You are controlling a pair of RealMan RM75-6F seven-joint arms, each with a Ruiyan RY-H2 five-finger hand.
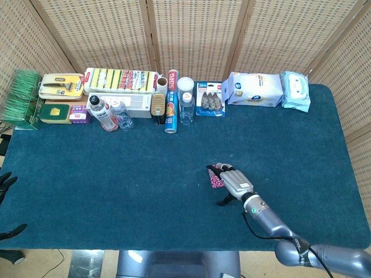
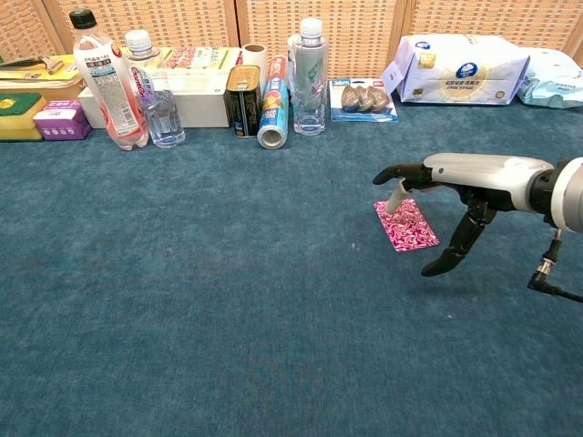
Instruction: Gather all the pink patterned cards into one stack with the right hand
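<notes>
Pink patterned card point(image 2: 407, 225) flat on blue-covered desk point(image 1: 116, 185), right of centre, toward front edge. Right hand point(image 2: 460, 182) spread above card, fingers apart, grasping nothing; one fingertip point(image 2: 393, 206) down on card's far end, thumb reaching to cloth beside card's right edge. Left hand point(image 1: 6, 185) at desk's front-left corner, only dark fingers visible, grip unclear. Bottles point(image 2: 107, 80), packets lined along back edge

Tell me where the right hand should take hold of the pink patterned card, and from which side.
The pink patterned card lies flat on the blue cloth, so nothing stands up to pinch. Probably best: the right hand comes from above, presses it and lifts its near right edge.
</notes>
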